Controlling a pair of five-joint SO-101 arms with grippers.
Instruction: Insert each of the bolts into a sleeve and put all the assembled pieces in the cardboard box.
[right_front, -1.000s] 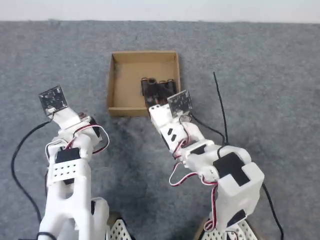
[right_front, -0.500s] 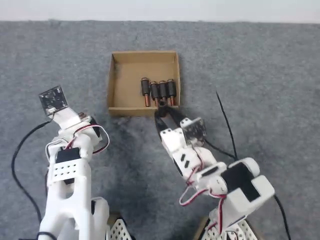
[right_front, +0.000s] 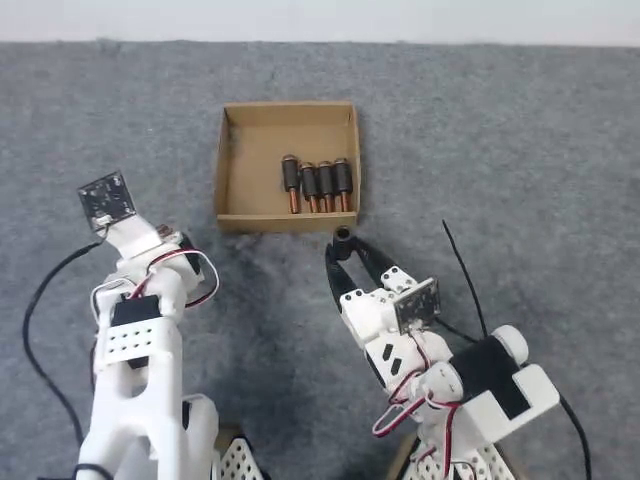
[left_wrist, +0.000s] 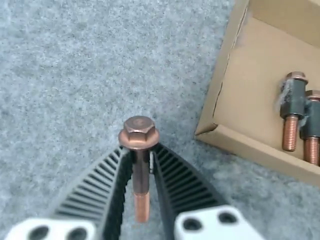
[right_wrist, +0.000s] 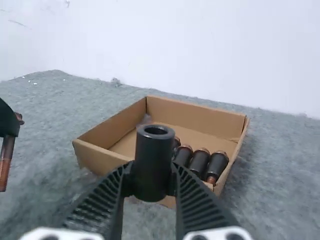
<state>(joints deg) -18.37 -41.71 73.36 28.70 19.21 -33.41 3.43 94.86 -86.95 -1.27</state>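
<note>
My left gripper (left_wrist: 140, 152) is shut on a copper bolt (left_wrist: 139, 136), gripping the shank just under its hex head, over the grey carpet close to a corner of the cardboard box (left_wrist: 235, 80). In the high view this gripper (right_front: 178, 243) sits left of the box (right_front: 230, 160). My right gripper (right_wrist: 152, 175) is shut on an upright black sleeve (right_wrist: 153, 160), bore facing up. It hangs just in front of the box's near wall (right_front: 285, 222), with the sleeve (right_front: 343, 236) at the gripper's (right_front: 345, 250) tip. Several assembled pieces (right_front: 318, 184) lie side by side inside the box.
Grey carpet (right_front: 520, 150) covers the table around the box, with open room to its right and left. A thin black cable (right_front: 455, 255) trails beside the right arm. A white wall (right_wrist: 200, 45) stands behind the box.
My right arm has drawn back from over the box to the carpet in front of it, carrying the sleeve. The left arm has stayed put with its bolt.
</note>
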